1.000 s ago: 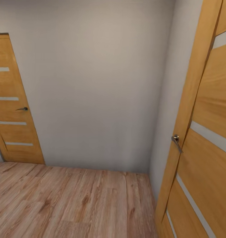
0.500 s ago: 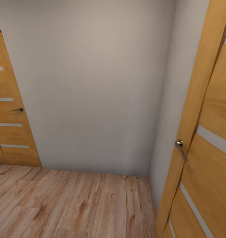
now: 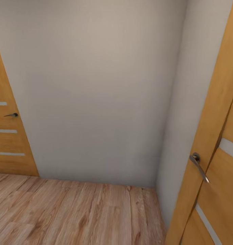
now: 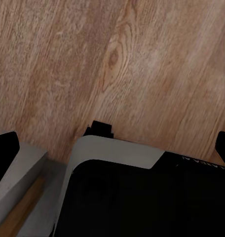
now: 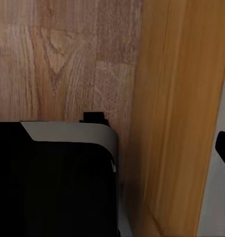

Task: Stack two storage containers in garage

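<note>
The head view faces a corner of plain light grey walls (image 3: 96, 88) above a light wood-plank floor (image 3: 79, 214). A honey-coloured wooden door with pale horizontal glass strips (image 3: 7, 136) stands closed in the wall at the left, a small dark lever handle (image 3: 11, 115) on it. A second door of the same wood (image 3: 212, 163) stands close at the right, its edge turned toward the camera, with a curved metal lever handle (image 3: 199, 166).

The left wrist view looks down on the same plank floor (image 4: 117, 64) past the robot's black and grey body (image 4: 142, 197). The right wrist view shows floor planks (image 5: 58, 54) just beside the wooden door edge (image 5: 181, 113), with the dark body (image 5: 53, 177) beneath. Dark fingertip edges sit at the frame borders, and I cannot tell whether either gripper is apart or together. No orange-red container lies near either gripper here.
</note>
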Tool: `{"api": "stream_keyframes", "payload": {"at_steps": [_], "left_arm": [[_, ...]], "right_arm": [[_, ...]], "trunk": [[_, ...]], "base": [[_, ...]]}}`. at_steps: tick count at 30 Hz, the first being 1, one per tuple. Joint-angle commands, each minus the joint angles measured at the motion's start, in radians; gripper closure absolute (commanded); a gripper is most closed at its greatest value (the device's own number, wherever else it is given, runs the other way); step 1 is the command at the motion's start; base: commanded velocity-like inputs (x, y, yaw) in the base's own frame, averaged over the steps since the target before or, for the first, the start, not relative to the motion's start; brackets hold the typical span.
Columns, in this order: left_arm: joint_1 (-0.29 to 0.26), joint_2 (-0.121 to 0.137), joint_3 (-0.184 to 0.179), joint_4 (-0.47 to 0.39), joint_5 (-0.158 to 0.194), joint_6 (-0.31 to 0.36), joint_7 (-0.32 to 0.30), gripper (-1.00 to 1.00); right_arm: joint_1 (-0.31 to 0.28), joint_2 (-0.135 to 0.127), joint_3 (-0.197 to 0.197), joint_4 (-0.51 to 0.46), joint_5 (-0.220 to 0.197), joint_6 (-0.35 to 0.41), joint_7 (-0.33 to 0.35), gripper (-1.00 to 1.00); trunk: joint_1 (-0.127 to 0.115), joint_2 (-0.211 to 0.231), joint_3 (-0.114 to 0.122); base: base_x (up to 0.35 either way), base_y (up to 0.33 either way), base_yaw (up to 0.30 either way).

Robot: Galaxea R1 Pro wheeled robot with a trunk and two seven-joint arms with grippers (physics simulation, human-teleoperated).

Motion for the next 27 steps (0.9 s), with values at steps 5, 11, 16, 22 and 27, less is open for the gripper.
{"api": "stream_keyframes", "payload": {"at_steps": [5, 11, 16, 22, 27], "left_arm": [[-0.001, -0.001, -0.009, 0.000, 0.007, -0.002, 0.003, -1.00], [-0.001, -0.001, -0.009, 0.000, 0.007, -0.002, 0.002, -1.00], [-0.001, -0.001, -0.009, 0.000, 0.007, -0.002, 0.002, -1.00], [-0.001, -0.001, -0.009, 0.000, 0.007, -0.002, 0.003, -1.00], [-0.001, -0.001, -0.009, 0.000, 0.007, -0.002, 0.003, -1.00]], "right_arm": [[-0.001, 0.001, 0.009, 0.003, -0.010, -0.005, -0.001, -1.00], [-0.001, 0.002, 0.008, 0.003, -0.010, -0.005, -0.001, -1.00], [-0.001, 0.007, 0.007, 0.002, -0.010, -0.005, -0.002, -1.00], [-0.001, 0.006, 0.007, 0.003, -0.010, -0.006, -0.002, -1.00], [-0.001, 0.005, 0.007, 0.003, -0.010, -0.006, -0.002, -1.00]], "trunk": [[0.001, -0.001, -0.001], [0.001, -0.001, -0.001], [0.001, -0.001, -0.001], [0.001, -0.001, -0.001], [0.001, -0.001, -0.001]], "base": [[0.320, 0.000, 0.000], [0.321, 0.000, 0.000], [0.309, 0.000, 0.002], [0.181, 0.000, 0.160], [0.018, 0.000, 0.261]]}}
